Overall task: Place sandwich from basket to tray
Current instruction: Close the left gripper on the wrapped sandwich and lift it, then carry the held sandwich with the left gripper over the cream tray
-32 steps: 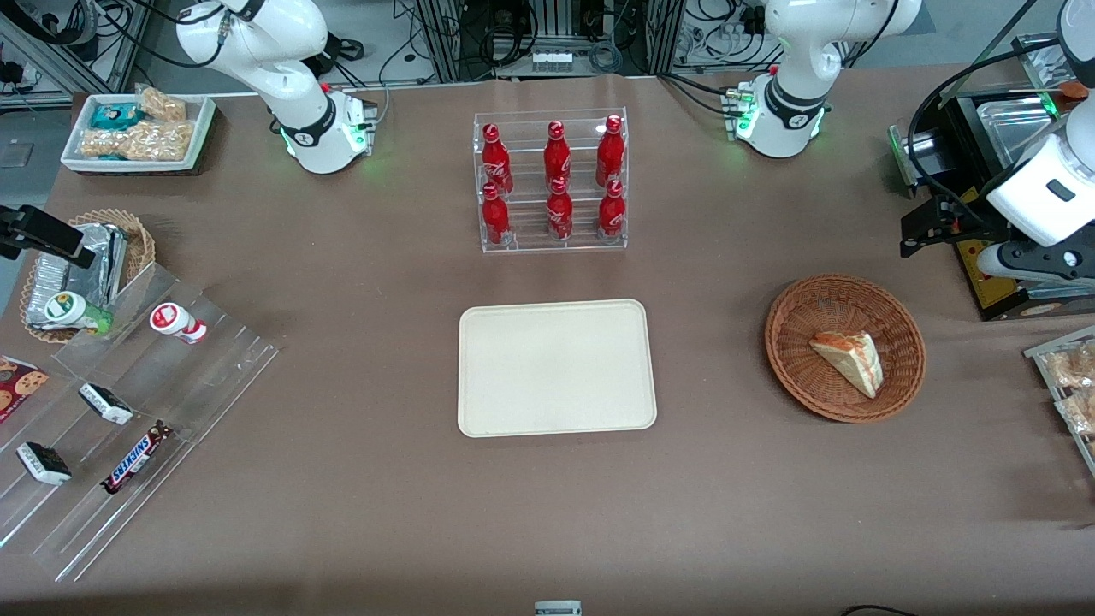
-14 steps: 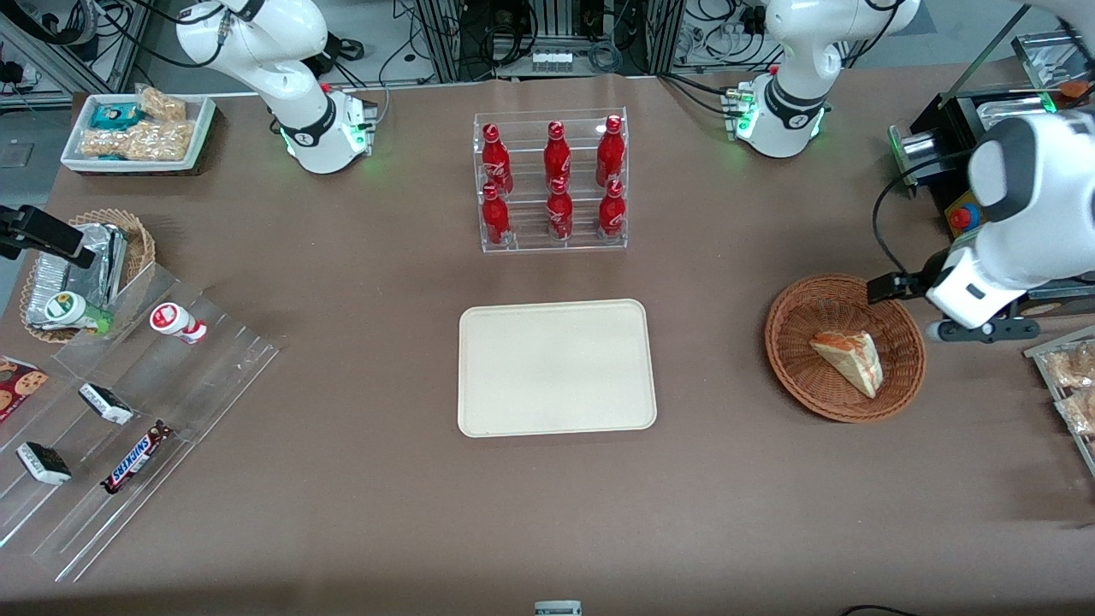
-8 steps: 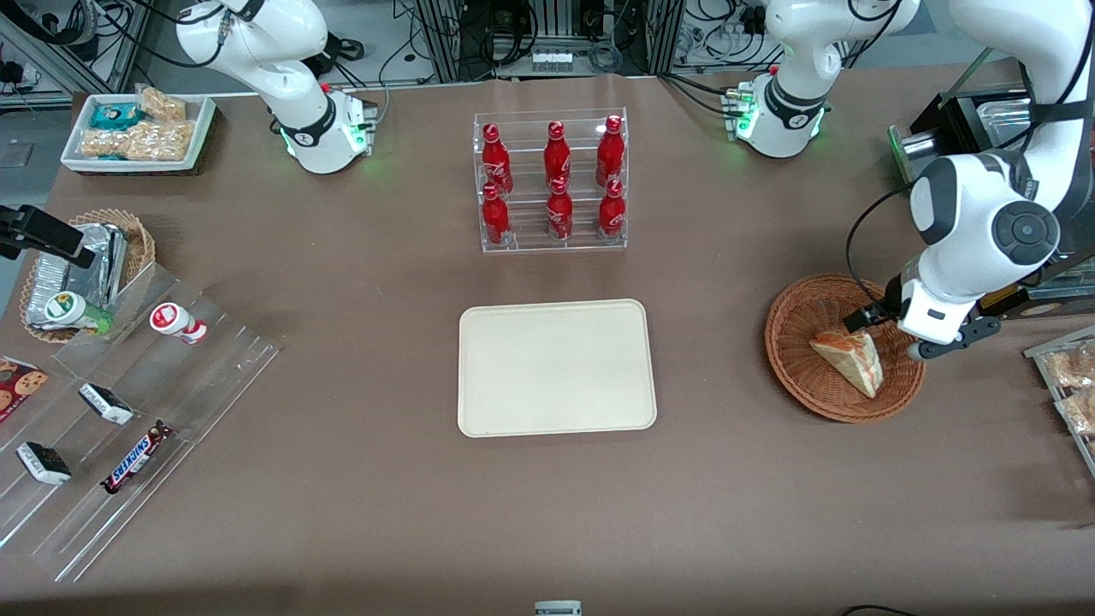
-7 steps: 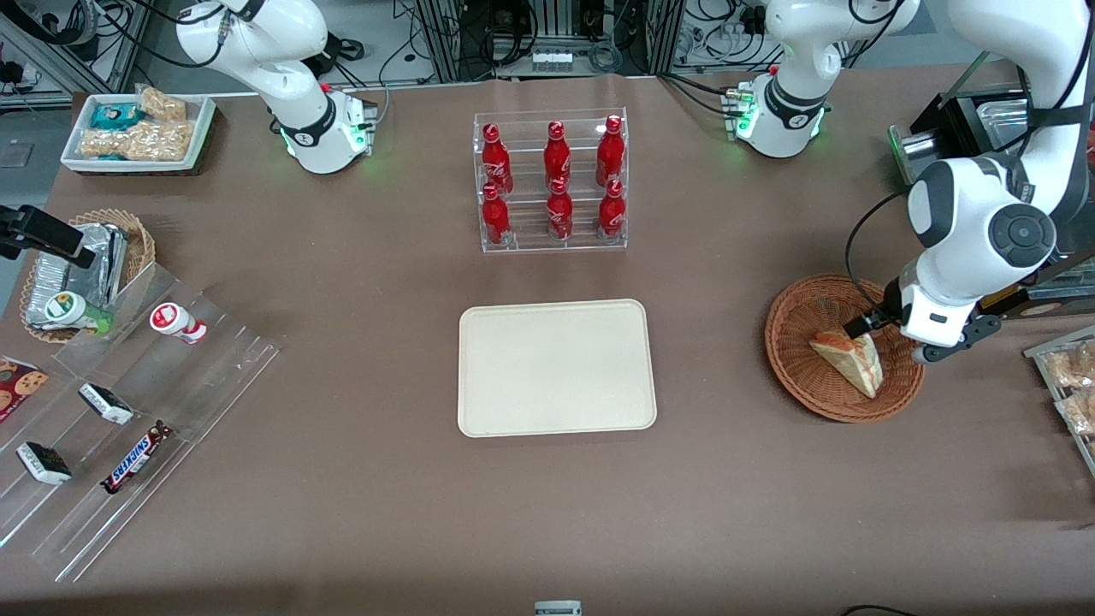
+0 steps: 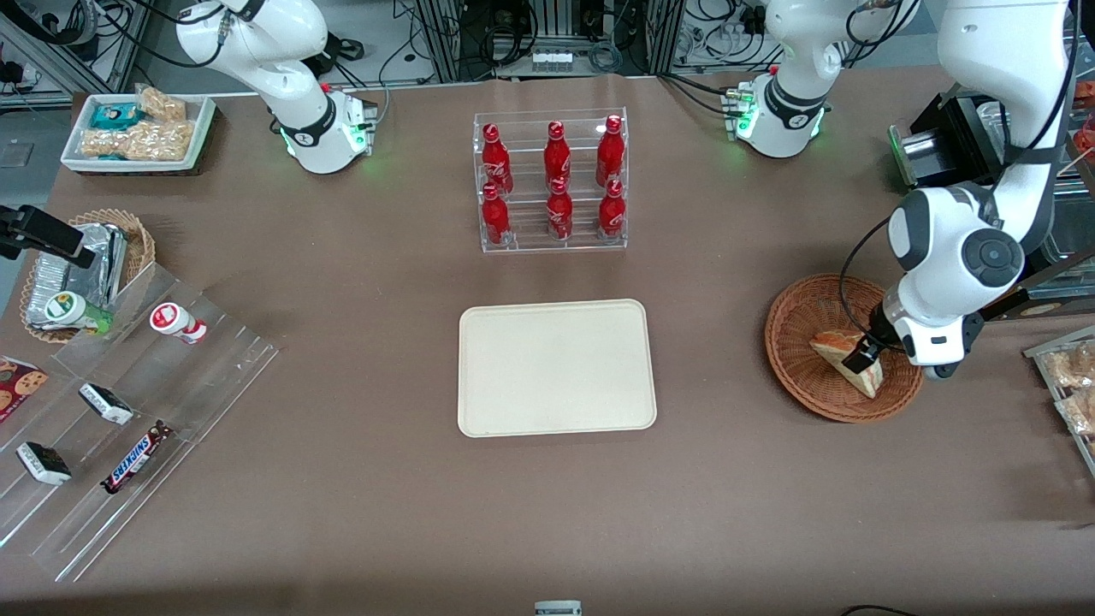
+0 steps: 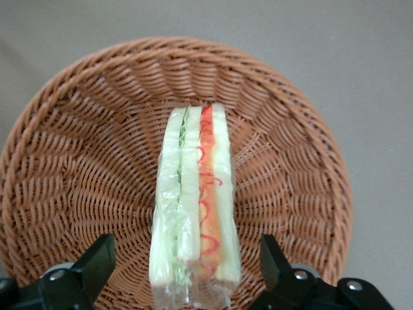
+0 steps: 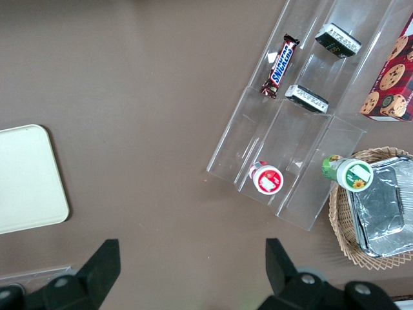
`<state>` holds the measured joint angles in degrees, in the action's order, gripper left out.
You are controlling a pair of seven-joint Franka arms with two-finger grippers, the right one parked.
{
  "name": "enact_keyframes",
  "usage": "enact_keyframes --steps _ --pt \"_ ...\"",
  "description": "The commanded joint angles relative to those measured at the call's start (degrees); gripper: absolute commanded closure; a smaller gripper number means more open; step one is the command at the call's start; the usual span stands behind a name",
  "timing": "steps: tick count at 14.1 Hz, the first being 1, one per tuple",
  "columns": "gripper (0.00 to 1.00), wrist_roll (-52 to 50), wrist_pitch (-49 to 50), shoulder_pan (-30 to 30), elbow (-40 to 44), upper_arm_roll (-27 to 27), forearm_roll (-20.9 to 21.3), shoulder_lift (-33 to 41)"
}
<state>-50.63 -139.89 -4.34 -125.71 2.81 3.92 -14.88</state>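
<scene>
The end effector hovers over a round reddish-brown wicker basket, fingers spread apart astride a wrapped white-bread sandwich wedge. The front and right wrist views show the cream rectangular tray, well apart.

**Bench tally**

Six red cola bottles stand in one clear rack. There is one cream tray. Wicker baskets number two: a reddish-brown basket holding one sandwich, and a tan basket. One hand hangs over the sandwich with its fingers spread apart. One clear stepped stand carries one Snickers bar, two dark-wrapped bars and two small capped bottles. There is one cookie box and one white snack bin.
</scene>
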Motion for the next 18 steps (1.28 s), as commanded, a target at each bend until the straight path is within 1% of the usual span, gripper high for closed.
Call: enact_keyframes --steps 1,2,3,4,6,8,11,13,17,18 --pt "0.58 -2.2 -0.4 -0.1 1.1 0.2 -0.1 -1.4" --pt "0.83 -4.5 -0.4 -0.1 1.5 0.2 -0.1 -1.6" --pt "0.92 -7.6 0.1 0.1 2.6 0.2 -0.1 -1.8" --pt "0.97 -9.6 0.4 0.4 4.5 0.3 -0.1 -2.1" --pt "0.98 -10.1 4.1 1.2 7.4 0.7 -0.1 -2.1" --pt "0.98 -9.3 11.5 4.8 12.0 1.1 -0.1 -2.3" --pt "0.98 -9.2 18.7 11.8 18.5 1.5 -0.1 -4.3" --pt "0.97 -10.2 20.3 18.3 23.7 1.8 -0.3 -7.1" --pt "0.95 -11.3 21.7 28.0 33.3 2.0 -4.5 -13.9" --pt "0.94 -11.3 21.5 30.6 35.3 1.9 -4.7 -16.0"
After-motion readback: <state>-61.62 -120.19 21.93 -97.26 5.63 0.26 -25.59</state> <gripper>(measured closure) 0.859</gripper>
